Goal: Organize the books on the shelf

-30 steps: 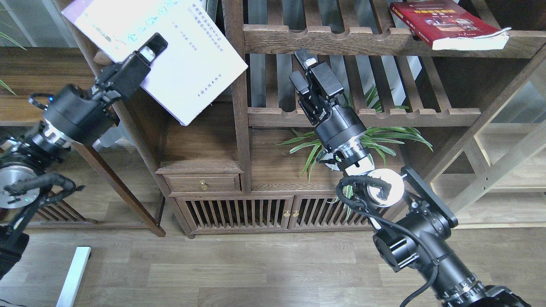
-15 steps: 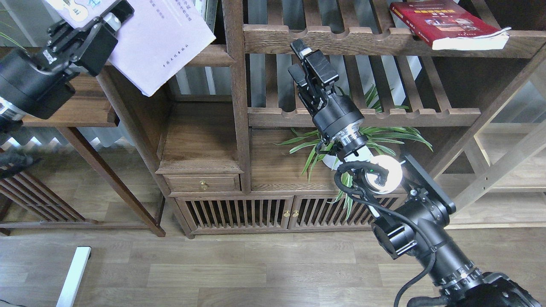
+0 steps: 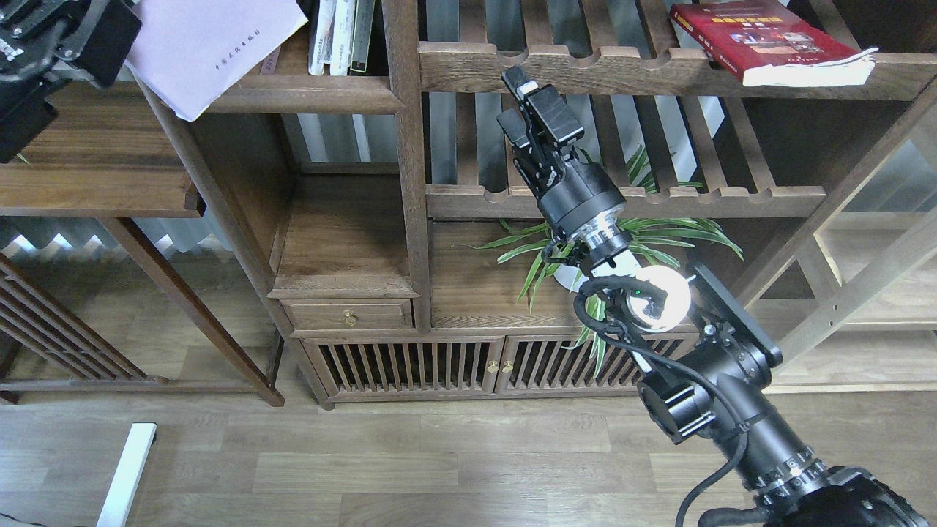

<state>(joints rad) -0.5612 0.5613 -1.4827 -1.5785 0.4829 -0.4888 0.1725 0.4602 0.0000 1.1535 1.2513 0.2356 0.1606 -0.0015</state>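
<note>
White book (image 3: 208, 51) up at shelf (image 3: 307, 94) level, left pincer (image 3: 110, 36) clamped on its left edge at the frame corner.
Book: flat matte pale cover, small dark print, lower corner hanging past the moulded walnut edge; thin upright books (image 3: 338, 36) stand just right of it. Red book (image 3: 768, 40), glossy photo cover, lies flat on the slatted top rack (image 3: 585, 69). Right pincer (image 3: 528, 102): black, fingers close together, nothing held, in front of the slats above the plant (image 3: 644, 234). Versus 0.5 s ago: book and left arm moved further up-left, uncovering the shelf; right arm barely shifted.
</note>
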